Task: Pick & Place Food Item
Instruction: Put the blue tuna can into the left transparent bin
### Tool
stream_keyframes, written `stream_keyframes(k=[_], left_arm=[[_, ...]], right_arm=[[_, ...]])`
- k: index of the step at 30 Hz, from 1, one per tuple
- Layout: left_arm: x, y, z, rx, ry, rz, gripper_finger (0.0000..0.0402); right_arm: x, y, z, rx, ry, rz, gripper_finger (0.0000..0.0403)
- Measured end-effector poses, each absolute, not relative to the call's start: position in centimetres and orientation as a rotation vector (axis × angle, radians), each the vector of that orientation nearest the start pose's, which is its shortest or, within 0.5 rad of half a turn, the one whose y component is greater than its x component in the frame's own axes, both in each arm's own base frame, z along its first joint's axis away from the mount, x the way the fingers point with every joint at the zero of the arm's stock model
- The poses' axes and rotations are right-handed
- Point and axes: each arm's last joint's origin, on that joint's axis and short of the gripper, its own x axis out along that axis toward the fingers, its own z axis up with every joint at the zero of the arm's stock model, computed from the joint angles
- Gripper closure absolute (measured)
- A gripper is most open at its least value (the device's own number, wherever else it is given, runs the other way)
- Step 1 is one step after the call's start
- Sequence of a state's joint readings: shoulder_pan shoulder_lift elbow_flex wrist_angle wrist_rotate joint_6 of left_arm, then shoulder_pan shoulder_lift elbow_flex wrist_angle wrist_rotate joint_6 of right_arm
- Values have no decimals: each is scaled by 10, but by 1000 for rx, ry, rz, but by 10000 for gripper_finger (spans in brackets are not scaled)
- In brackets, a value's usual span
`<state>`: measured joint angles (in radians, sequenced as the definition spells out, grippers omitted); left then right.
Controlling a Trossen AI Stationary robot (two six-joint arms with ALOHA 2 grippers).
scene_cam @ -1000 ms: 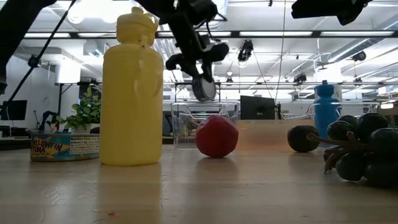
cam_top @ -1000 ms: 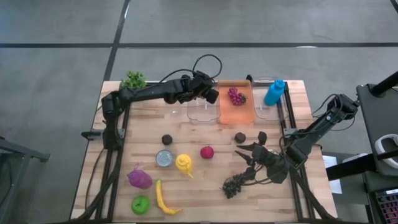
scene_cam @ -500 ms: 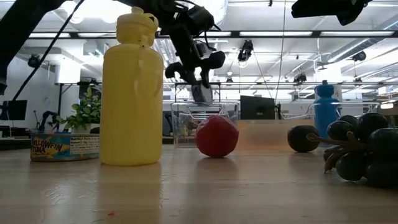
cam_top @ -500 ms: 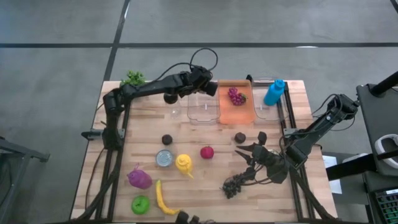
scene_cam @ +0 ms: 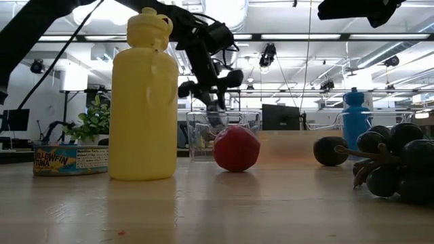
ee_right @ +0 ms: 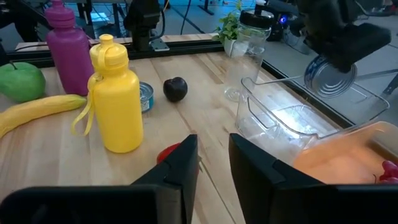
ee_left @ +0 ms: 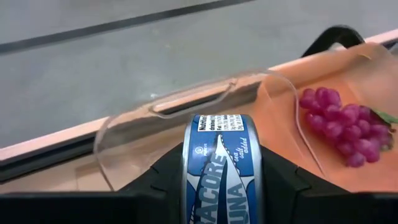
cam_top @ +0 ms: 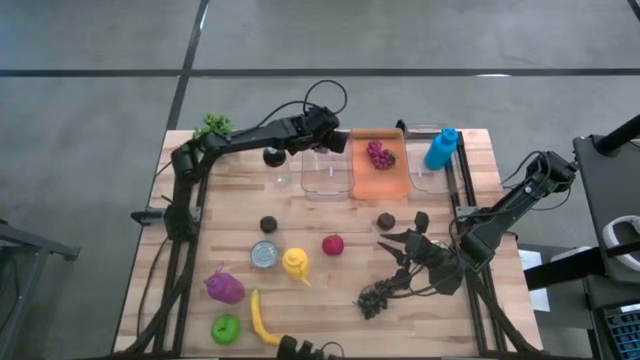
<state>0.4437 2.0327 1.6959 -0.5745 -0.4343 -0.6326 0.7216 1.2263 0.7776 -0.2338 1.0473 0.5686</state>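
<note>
Tuna can [ee_left: 222,167]: clamped between the left gripper's [cam_top: 333,139] fingers, held on edge in the air above the clear plastic bin [cam_top: 326,176] at the table's far side.
Left arm: stretched across the far edge of the wooden table [cam_top: 230,225], gripper over the bin's rim.
Orange tray [cam_top: 379,178]: just beside the clear bin, holding a red grape bunch [cam_top: 380,153].
Right gripper [cam_top: 402,249]: high over the near right of the table, fingers slightly apart with nothing between them, next to the dark grape bunch [cam_top: 379,293].
Mid-table: second tuna can [cam_top: 264,254], yellow bottle [cam_top: 295,264], red fruit [cam_top: 333,244].
</note>
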Motion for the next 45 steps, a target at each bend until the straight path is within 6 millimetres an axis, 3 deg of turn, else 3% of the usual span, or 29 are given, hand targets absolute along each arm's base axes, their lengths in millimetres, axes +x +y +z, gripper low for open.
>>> stream_keyframes(k=[9,25,45], left_arm=[[400,209,224,-543,691,1109,260],[400,215,203,-555,766,1114,256],[398,217,184,-603,842,1135,251]], right_arm=[[198,141,248,27,324,-417,305],[198,141,248,29,322,-417,335],[198,141,248,32,328,-407,305]])
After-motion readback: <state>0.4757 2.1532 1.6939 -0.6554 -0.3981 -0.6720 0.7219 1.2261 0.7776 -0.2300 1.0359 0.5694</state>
